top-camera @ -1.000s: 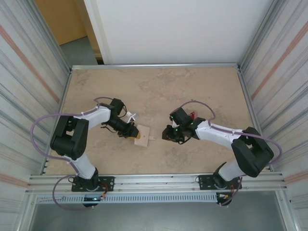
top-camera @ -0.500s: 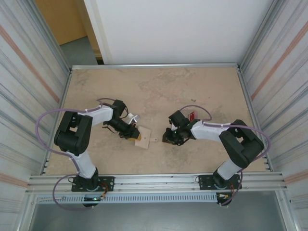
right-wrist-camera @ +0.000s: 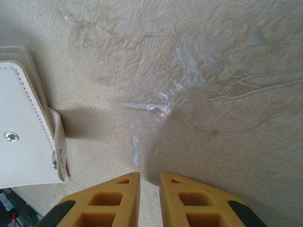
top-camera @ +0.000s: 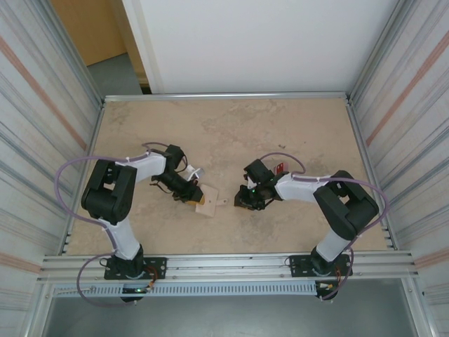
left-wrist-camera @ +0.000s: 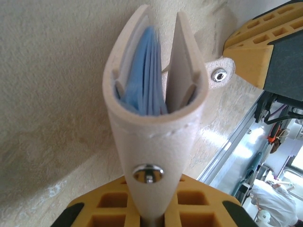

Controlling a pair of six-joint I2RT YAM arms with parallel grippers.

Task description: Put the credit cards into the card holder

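Holding the card holder (left-wrist-camera: 156,142) steady is your job here. It sits near the middle of the desk (top-camera: 231,133), clamped at its fold by the left tool (top-camera: 194,194), which is closed tight on the leather. Its mouth gapes away from that tool with the blue pockets (left-wrist-camera: 144,75) showing. Its long axis lies roughly across the fingers, and the snap tab (left-wrist-camera: 218,74) points toward the right tool (right-wrist-camera: 149,182). That tool hangs low just beside it, jaws almost together with nothing visible between them. Keep the leaves apart. The red card (top-camera: 279,168) lies beyond the right arm; bring it in edge-first, parallel to the pockets.
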